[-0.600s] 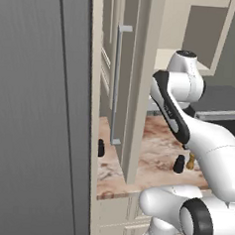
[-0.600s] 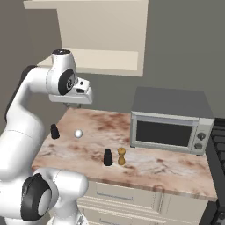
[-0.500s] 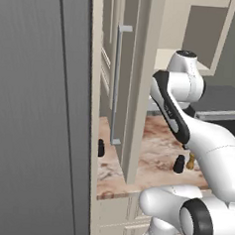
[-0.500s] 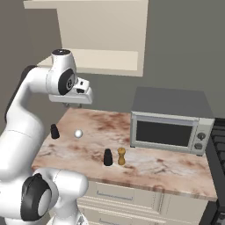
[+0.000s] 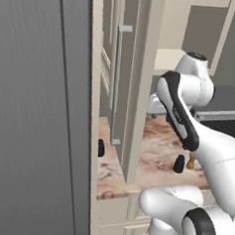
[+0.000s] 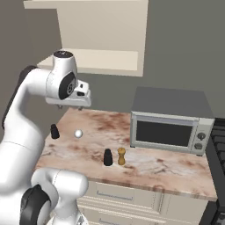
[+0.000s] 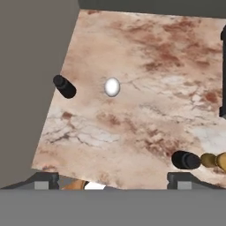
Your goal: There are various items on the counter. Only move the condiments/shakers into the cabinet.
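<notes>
**Open gripper hovering high over the counter, with a decoy lying beside the shakers**

The gripper is hanging well above the counter with its jaws spread wide and nothing between them. Below it, three shakers are standing on the stone: a black shaker near the left edge, and a second black shaker sitting just beside the golden-tan shaker nearer the front edge. A small white egg-like ball is lying near the left black shaker, and the microwave is occupying the right side.

The risks are looking like these. The white ball is resting close to the first black shaker, so a descent aimed slightly off is likely to be closing on the wrong item or nudging it rolling. The front pair is standing nearly touching, so wide jaws coming down on one are likely to be tipping the other toward the edge. The cabinet shelf is sitting above the arm's wrist, and its open door with the bar handle is hanging out over the counter's left end; a lift swinging leftward is risking a collision with that panel.
</notes>
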You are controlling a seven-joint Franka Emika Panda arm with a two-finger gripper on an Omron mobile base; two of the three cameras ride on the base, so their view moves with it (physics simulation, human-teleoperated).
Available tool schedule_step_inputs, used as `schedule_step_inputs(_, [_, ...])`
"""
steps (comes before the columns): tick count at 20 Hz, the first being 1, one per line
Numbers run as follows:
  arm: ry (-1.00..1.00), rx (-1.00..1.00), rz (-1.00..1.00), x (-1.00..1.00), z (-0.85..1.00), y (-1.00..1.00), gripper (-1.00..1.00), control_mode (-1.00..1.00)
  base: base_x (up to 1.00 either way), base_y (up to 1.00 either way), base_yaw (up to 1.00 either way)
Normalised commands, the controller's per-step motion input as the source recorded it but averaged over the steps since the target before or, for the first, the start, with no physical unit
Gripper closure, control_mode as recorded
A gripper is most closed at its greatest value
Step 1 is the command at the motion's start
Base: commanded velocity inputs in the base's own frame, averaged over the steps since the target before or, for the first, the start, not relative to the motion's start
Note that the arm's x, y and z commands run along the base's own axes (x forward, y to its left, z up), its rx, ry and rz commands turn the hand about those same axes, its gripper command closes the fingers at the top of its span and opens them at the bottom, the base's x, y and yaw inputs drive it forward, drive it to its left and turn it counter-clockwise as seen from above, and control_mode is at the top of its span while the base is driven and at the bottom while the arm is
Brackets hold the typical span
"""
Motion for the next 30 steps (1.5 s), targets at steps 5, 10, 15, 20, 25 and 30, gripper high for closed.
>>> schedule_step_inputs(5, [-0.13, 0.21, 0.32, -0.02, -0.04, -0.01, -1.0, -1.0, 0.0, 0.0, 0.0])
schedule_step_inputs(10, [-0.17, 0.25, 0.36, 0.0, -0.16, 0.0, -1.0, -1.0, 0.0, 0.0, 0.0])
schedule_step_inputs(15, [-0.11, 0.25, 0.36, 0.08, -0.31, 0.0, -1.0, -1.0, 0.0, 0.0, 0.0])
schedule_step_inputs(20, [-0.11, 0.17, 0.3, 0.25, -0.3, 0.03, -1.0, -1.0, 0.0, 0.0, 0.0])
schedule_step_inputs(25, [-0.12, 0.04, 0.25, 0.41, -0.24, 0.01, -1.0, -1.0, 0.0, 0.0, 0.0])
schedule_step_inputs(30, [-0.07, 0.01, 0.22, 0.43, -0.24, 0.15, -1.0, -1.0, 0.0, 0.0, 0.0])
